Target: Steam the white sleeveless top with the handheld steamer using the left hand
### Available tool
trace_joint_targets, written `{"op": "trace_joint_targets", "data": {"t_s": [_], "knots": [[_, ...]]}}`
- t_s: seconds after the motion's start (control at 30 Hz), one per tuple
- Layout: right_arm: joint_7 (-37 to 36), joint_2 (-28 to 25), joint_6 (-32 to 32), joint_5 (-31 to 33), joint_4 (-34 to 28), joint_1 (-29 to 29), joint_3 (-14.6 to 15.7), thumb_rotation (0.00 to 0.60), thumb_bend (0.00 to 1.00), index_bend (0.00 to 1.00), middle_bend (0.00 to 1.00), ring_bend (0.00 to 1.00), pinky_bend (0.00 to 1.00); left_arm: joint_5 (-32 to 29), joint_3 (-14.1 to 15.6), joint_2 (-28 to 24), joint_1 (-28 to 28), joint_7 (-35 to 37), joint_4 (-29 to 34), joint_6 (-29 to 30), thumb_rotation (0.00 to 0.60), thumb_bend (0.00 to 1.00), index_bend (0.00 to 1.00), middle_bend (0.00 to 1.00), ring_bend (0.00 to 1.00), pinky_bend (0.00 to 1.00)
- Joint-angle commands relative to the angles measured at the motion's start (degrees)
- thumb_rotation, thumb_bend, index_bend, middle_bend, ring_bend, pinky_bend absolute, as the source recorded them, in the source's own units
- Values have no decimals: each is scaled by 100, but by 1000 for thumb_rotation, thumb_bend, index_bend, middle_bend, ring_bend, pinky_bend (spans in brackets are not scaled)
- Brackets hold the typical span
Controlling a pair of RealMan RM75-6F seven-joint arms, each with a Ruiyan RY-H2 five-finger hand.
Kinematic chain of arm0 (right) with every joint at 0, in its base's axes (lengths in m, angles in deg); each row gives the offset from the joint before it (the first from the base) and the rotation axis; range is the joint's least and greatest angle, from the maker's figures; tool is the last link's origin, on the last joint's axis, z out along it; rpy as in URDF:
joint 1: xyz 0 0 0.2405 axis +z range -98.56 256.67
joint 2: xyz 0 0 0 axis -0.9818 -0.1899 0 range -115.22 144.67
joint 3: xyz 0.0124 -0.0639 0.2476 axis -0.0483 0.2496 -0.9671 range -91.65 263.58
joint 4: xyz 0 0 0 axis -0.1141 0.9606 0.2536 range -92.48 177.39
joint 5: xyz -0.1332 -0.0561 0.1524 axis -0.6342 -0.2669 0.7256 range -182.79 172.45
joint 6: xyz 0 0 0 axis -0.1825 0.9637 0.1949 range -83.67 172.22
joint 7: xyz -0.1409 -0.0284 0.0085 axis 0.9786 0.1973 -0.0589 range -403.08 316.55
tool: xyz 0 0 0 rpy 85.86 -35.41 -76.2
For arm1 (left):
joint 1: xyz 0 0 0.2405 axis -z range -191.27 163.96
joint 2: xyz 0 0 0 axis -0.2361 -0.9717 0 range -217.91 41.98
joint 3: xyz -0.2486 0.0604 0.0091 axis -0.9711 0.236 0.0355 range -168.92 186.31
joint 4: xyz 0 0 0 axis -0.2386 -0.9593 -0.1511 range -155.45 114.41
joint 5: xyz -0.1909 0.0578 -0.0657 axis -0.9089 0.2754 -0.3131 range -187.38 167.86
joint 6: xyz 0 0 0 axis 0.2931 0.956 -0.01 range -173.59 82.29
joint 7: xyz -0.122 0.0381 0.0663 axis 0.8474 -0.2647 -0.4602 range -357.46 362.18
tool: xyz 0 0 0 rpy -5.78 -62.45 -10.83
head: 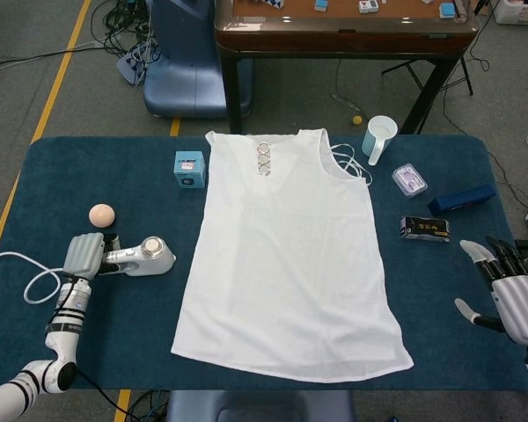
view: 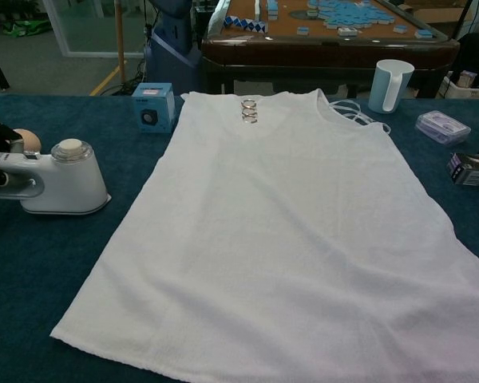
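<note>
We see the top (head: 290,255) spread flat in the middle of the blue counter (head: 132,352), neckline toward the far edge. Just left of the garment, our left hand (head: 84,255) grips the handle of the steamer (head: 148,257), whose base rests on the counter, apart from the cloth. Our right hand (head: 510,294) hovers at the right edge, fingers spread, holding nothing.

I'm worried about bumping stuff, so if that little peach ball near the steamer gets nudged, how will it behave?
The peach ball looks round and smooth, so it would likely roll freely on the flat blue table. It seems small, probably light. The handheld steamer, held by the left robot hand, sits just beside it, so a slight brush could send it off.
</note>
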Motion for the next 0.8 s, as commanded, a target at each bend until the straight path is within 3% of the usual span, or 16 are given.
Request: {"op": "trace_joint_targets", "data": {"t_s": [0.03, 0.43, 0.7, 0.8], "knots": [[58, 22, -156, -81, -45, 90, 58, 600, 262, 0, 165, 28, 51, -1, -55, -166, -17, 256, 258, -39, 600, 250, 892, 799, 679, 639], [217, 84, -744, -329, -225, 433, 236, 600, 262, 0, 166, 28, 51, 138, -105, -589, -22, 751, 1213, 7, 600, 249, 892, 800, 680, 644], [204, 270, -1243, -434, -207, 710, 364, 600, 264, 0, 178, 28, 51, 351, -63, -540, 70, 875, 1526, 104, 600, 250, 892, 800, 680, 644], [135, 391, -1577, -533, -178, 930, 417, 600, 348, 0, 180, 28, 51, 470, -37, -466, 138, 844, 1625, 161, 600, 250, 892, 800, 680, 644]]}}
